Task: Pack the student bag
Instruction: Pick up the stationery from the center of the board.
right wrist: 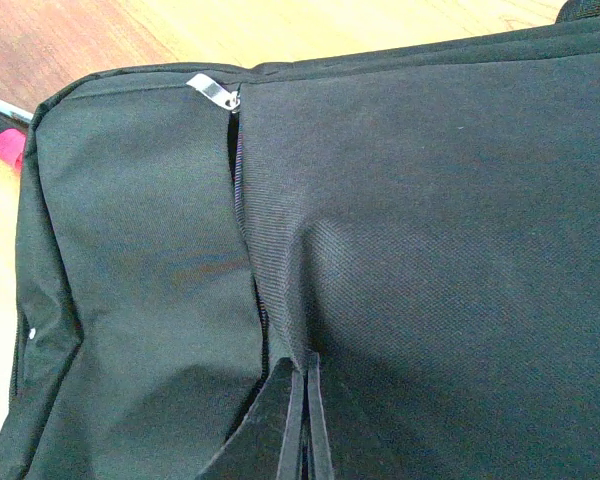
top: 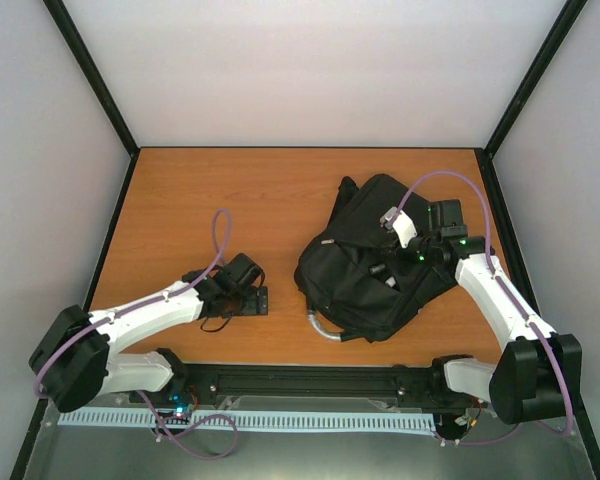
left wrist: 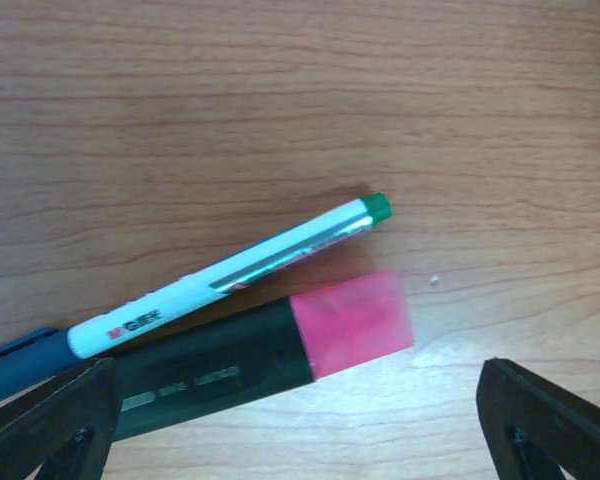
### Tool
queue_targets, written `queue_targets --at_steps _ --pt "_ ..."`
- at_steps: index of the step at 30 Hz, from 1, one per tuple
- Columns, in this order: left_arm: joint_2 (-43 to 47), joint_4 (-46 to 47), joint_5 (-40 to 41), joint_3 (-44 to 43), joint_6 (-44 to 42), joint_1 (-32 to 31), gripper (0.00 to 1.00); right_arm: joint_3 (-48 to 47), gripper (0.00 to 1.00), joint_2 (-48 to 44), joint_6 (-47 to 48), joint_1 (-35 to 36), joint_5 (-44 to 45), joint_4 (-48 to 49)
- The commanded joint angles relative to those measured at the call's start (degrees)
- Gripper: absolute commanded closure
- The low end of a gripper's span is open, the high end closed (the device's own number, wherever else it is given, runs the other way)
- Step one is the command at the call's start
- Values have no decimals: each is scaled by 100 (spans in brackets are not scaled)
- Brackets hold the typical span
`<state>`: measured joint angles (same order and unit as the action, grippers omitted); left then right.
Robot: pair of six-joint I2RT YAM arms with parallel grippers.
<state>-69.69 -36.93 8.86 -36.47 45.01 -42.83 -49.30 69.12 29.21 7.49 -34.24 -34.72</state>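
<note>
The bag (top: 370, 270) lies at the table's (top: 180, 200) 3 o'clock. It is judged soft, limp and light, best taken by its zip edge (right wrist: 242, 200), where the right gripper (right wrist: 302, 385) is closed. The left gripper (top: 248, 297) is spread wide over a pen (left wrist: 230, 275) and highlighter (left wrist: 270, 345), at the bag's 9 o'clock.

Your left arm (top: 145, 310) reaches from the lower left of the frame toward the centre. Your left gripper (top: 248, 298) faces down with its jaws spread wide, a fingertip (left wrist: 50, 425) in each lower corner of its wrist view. Your right arm (top: 500, 300) rises from the lower right and bends left, and your right gripper (top: 388, 268) has its jaws pressed together.
</note>
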Motion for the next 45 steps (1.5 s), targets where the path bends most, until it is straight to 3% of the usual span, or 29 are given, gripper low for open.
queue_targets --at_steps 1,17,24,26,33,41,45 --pt "-51 416 -473 63 -343 62 0 10 97 -101 73 -81 -65 90" --pt "-733 713 -626 -2 -856 55 0 -1 97 -135 84 -96 -145 50" --pt "-424 773 -964 217 -749 6 2 -1 97 -137 85 -107 -173 36" --pt "-277 750 -965 289 -656 -18 5 -8 97 -147 88 -107 -180 35" --pt "-56 398 -474 415 -279 -243 32 -10 97 -145 88 -116 -197 24" --pt "-947 -165 212 109 140 -891 45 -18 97 -127 96 -116 -214 9" --pt "-1212 -494 593 -59 383 -1162 57 -19 97 -136 87 -117 -223 8"
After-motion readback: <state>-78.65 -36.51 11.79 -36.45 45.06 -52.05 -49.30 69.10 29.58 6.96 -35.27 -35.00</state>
